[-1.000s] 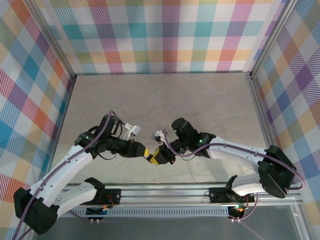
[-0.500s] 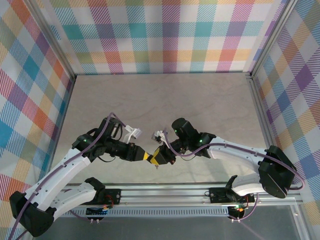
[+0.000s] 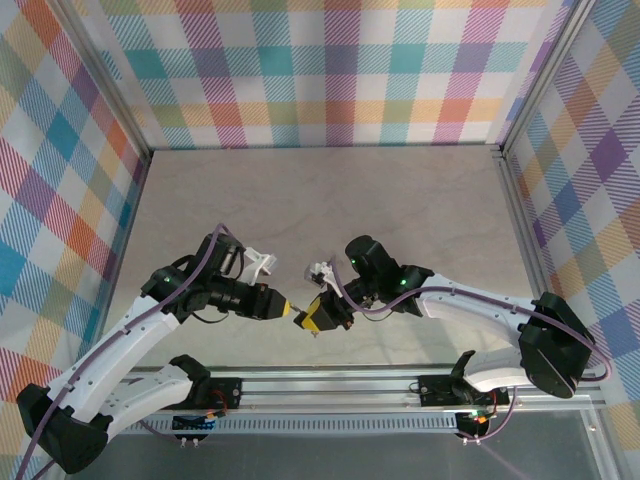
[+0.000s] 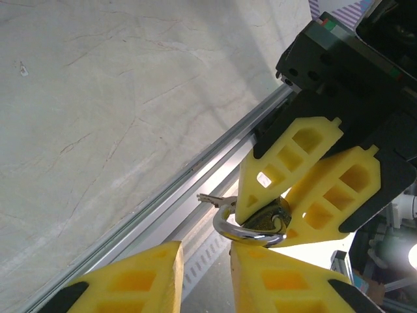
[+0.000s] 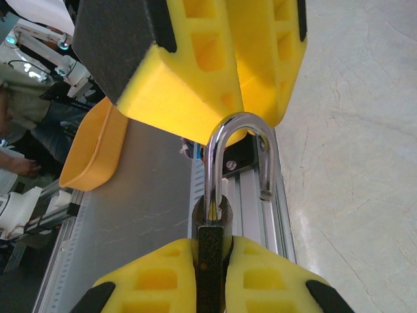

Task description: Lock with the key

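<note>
A dark padlock [image 5: 212, 261] is clamped by its body between the fingers of my right gripper [image 5: 212, 248], which is shut on it well above the table. Its silver shackle [image 5: 225, 140] stands swung out, with the free end [image 5: 266, 190] clear of the body. A small silver key [image 4: 207, 198] pokes out beside the shackle [image 4: 251, 236]. My left gripper [image 4: 205, 254] faces the padlock [image 4: 267, 218] with its jaws apart and nothing between them; its right finger lies just under the shackle. From above, the left gripper [image 3: 286, 304] stands slightly left of the right gripper [image 3: 318, 317].
The aluminium rail [image 3: 330, 385] carrying both arm bases runs just below the grippers. Bare stone-patterned tabletop [image 3: 330, 210] stretches behind them to the plaid walls [image 3: 320, 70]. An orange-yellow curved object [image 5: 91, 150] sits off the table edge.
The left gripper has drawn back to the left, off the padlock it was touching, and its jaws have narrowed. The right gripper still holds the padlock in the same place.
</note>
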### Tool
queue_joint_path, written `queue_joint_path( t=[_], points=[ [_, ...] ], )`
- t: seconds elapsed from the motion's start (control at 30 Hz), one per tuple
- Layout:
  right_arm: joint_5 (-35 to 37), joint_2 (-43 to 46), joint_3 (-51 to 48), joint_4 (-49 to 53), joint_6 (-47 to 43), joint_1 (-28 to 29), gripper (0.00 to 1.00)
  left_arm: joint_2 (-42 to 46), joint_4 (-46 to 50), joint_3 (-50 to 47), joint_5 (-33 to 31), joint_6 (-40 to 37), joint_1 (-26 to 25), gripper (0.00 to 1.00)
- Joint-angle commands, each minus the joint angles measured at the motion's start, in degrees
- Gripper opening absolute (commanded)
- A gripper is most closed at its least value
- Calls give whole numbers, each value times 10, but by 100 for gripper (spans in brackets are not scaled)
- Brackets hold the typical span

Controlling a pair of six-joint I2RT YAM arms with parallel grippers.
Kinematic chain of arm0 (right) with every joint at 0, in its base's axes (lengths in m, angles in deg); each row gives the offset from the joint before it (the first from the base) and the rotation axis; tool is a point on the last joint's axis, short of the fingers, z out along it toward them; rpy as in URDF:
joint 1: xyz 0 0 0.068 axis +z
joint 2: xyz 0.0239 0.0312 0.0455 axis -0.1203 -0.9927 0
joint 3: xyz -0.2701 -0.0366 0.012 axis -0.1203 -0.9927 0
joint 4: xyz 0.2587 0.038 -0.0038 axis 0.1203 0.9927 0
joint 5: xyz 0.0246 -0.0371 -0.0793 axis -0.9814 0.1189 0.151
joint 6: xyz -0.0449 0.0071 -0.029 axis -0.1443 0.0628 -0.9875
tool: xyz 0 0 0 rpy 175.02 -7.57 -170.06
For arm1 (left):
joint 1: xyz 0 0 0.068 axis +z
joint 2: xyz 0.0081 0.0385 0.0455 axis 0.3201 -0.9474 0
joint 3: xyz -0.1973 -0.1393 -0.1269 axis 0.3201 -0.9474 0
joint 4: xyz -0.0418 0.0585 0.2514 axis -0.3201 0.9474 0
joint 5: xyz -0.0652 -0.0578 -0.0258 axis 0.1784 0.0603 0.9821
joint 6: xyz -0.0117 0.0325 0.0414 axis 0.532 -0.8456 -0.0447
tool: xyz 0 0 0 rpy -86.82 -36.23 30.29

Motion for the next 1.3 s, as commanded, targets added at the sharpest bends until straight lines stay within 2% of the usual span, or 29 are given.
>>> queue_joint_path(
  t=[0.0, 0.1, 0.17, 0.2, 0.43, 0.77, 1.13, 1.27],
  points=[
    [-34, 7, -3, -27, -12, -2, 0, 21, 2, 14, 7, -7, 4, 35],
    [-36, 5, -2, -25, -13, -3, 0, 50, 0, 18, 8, -12, 4, 55],
    [-42, 3, -1, -27, -13, -2, 0, 72, -11, 12, 15, -9, 4, 72],
    [-47, 2, 0, -28, -12, -2, 0, 76, -17, 8, 24, -6, 4, 75],
    [-79, -16, 8, -36, -4, -1, 0, 27, -49, -3, 85, 0, 4, 79],
    [-99, -53, 35, -33, -2, 5, 0, 12, -66, -5, 101, 0, 4, 80],
    [-93, -58, 52, -21, -5, 7, 0, 16, -71, -14, 116, 0, -7, 75],
    [-91, -58, 54, -12, -11, 7, 0, 23, -67, -13, 117, 0, -11, 70]
  ],
)
